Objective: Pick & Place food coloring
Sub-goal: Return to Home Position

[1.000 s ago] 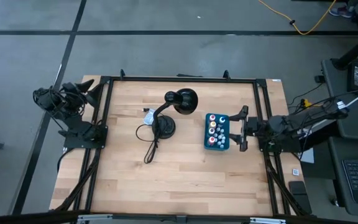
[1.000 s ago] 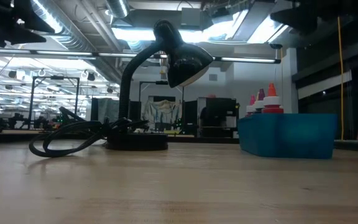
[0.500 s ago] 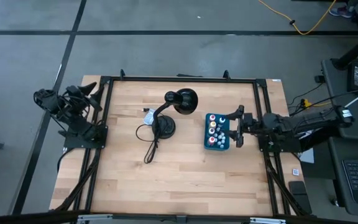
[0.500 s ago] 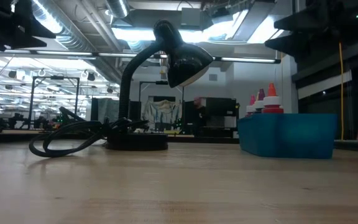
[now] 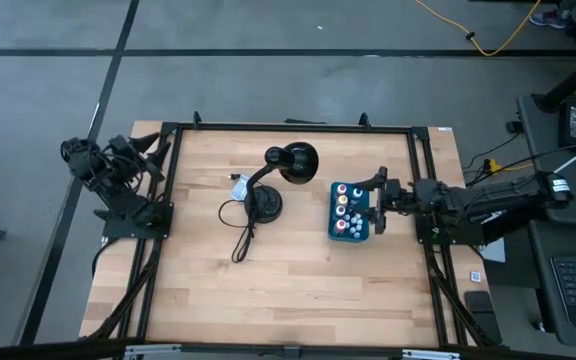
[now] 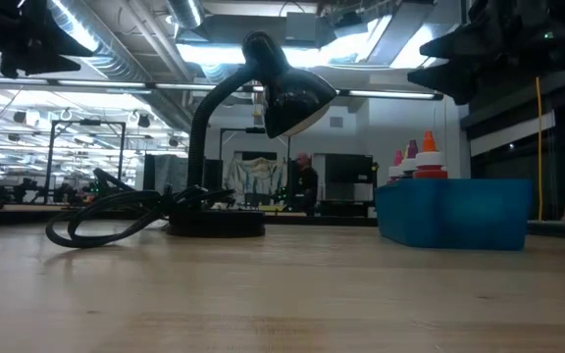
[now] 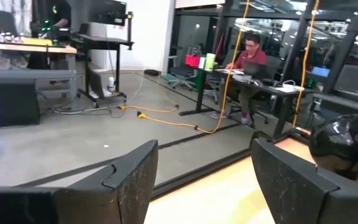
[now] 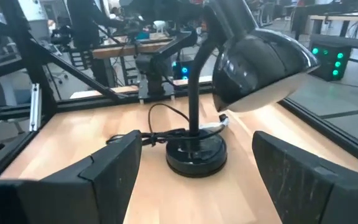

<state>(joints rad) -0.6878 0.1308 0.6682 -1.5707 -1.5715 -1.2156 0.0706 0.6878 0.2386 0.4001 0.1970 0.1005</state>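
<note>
While left gripper [image 7: 204, 148] and right gripper [image 8: 195, 140] gape empty, food coloring bottles [image 5: 346, 211] crowd blue bin [image 6: 454, 212], red, yellow, pink caps.

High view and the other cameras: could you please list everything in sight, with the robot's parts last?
Food coloring bottles: several, red, yellow, pink and white caps, standing in the bin.
Blue bin: one, right of the lamp.
Desk lamp: one, black, mid-table.
Lamp cord: one, black, looped beside the lamp base.
Table: one, light wood.
People: at least two, one in a red top, seated in the room beyond.
Left gripper: open, at the table's left edge.
Right gripper: open, at the bin's right edge.
</note>
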